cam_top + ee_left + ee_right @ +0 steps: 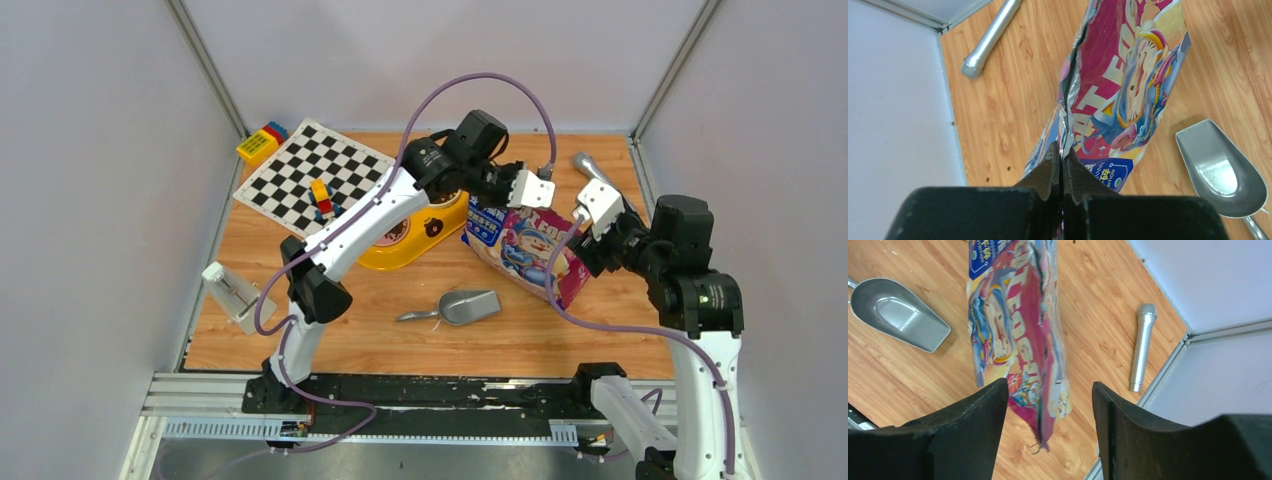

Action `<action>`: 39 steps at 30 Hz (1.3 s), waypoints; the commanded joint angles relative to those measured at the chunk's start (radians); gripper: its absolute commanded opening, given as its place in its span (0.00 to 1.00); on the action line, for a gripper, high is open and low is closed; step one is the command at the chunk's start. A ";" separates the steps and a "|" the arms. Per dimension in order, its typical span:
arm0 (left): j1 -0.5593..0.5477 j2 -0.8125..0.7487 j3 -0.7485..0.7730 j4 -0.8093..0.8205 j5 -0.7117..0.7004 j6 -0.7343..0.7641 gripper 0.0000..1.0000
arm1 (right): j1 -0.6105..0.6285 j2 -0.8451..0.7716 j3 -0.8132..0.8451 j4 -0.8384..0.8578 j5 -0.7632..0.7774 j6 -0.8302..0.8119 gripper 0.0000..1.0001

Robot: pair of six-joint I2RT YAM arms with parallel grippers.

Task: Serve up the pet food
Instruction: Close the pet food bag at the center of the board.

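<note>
The glossy blue-and-pink cat bag (522, 248) hangs tilted above the table right of centre. My left gripper (1063, 157) is shut on its upper edge near the blue corner; the bag (1128, 80) stretches away from the jaws. My right gripper (1050, 405) is open, its fingers either side of the bag's torn pink corner (1040, 425) without touching it. In the top view the right gripper (590, 222) sits at the bag's right end and the left gripper (520, 195) at its top. Some kibble shows. The yellow feeder (425, 235) lies under the left arm.
A grey scoop (462, 306) lies on the wood in front of the bag. A silver microphone (592, 167) lies at the back right by the wall. A chessboard (315, 172) with toy bricks is at the back left. A white stand (232, 292) sits at the left edge.
</note>
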 commanded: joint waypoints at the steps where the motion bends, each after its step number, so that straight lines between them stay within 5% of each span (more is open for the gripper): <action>1: 0.000 -0.083 -0.058 0.024 -0.057 -0.053 0.00 | 0.003 -0.043 -0.061 0.044 -0.075 0.001 0.64; 8: 0.000 -0.101 -0.077 0.024 -0.062 -0.060 0.00 | 0.003 -0.074 -0.171 0.118 -0.018 0.007 0.53; 12: 0.000 -0.102 -0.064 0.019 -0.069 -0.059 0.00 | 0.003 -0.076 -0.208 0.175 0.046 0.010 0.01; 19: 0.049 -0.108 -0.038 0.151 -0.274 -0.150 0.00 | 0.003 -0.091 -0.180 0.197 0.197 -0.030 0.00; 28: 0.082 -0.107 -0.015 0.217 -0.365 -0.205 0.00 | 0.003 -0.063 -0.071 0.192 0.135 -0.010 0.00; 33: 0.077 -0.121 -0.067 0.301 -0.531 -0.206 0.00 | 0.003 -0.054 -0.064 0.237 0.213 -0.005 0.00; 36: 0.077 -0.141 -0.102 0.302 -0.487 -0.203 0.00 | 0.004 -0.053 -0.064 0.218 0.200 -0.012 0.00; 38: 0.077 -0.161 -0.123 0.268 -0.401 -0.190 0.20 | 0.004 -0.053 -0.060 0.196 0.169 -0.013 0.00; 39: 0.077 -0.172 -0.126 0.243 -0.376 -0.180 0.45 | 0.003 -0.053 -0.058 0.188 0.153 -0.013 0.00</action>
